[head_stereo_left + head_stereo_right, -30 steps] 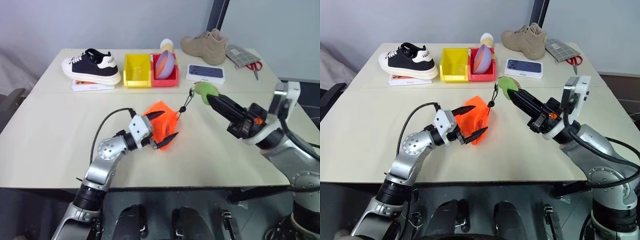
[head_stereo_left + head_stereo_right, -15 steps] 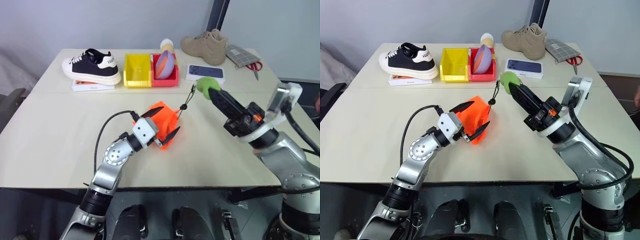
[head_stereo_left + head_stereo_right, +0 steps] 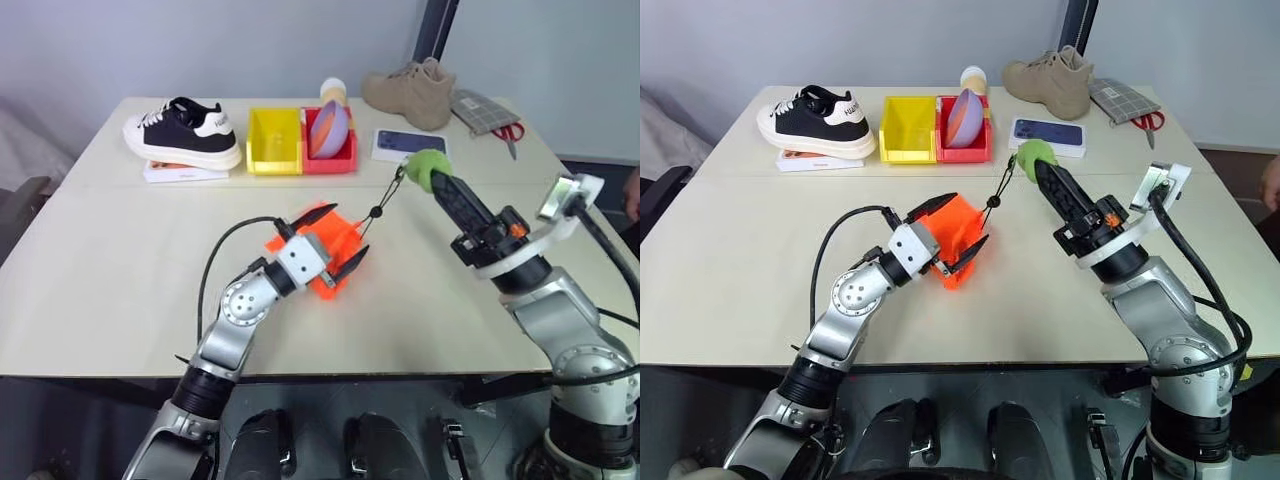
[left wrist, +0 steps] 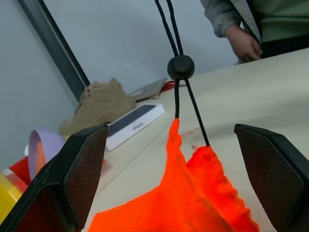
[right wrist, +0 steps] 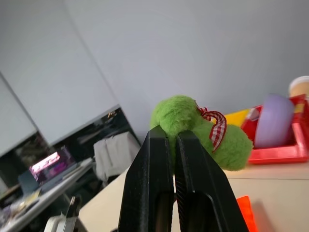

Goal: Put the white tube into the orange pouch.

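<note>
Left eye view takes in a pale table (image 3: 100, 270) with both arms reaching over its near half. The right arm rises from the near right corner, elbow low and forearm slanting up toward the middle, so that the right gripper (image 3: 437, 183) points up and away with its two black fingers pressed together on the fuzzy green tag (image 3: 424, 166). From that tag a thin dark cord (image 3: 389, 194) runs down through a round bead (image 3: 377, 212) to the orange pouch (image 3: 328, 243), which is pulled up into a peak rather than lying flat. The left arm comes in from the near left, forearm angled toward the centre, and the left gripper (image 3: 335, 242) has its fingers spread wide, one on each side of the pouch. Whether either finger actually touches the fabric is hard to tell from here; in the left wrist view the orange cloth sits in the gap between them without clear contact. The white tube cannot be made out in any view, so I cannot tell where it is.

Along the far edge stand a black and white sneaker (image 3: 182, 132), a tan boot (image 3: 410, 92), a yellow bin (image 3: 274, 140) beside a red bin (image 3: 340, 155), a phone box (image 3: 404, 144) and red scissors (image 3: 510, 134). A person's hand (image 4: 244, 43) shows in the left wrist view.
</note>
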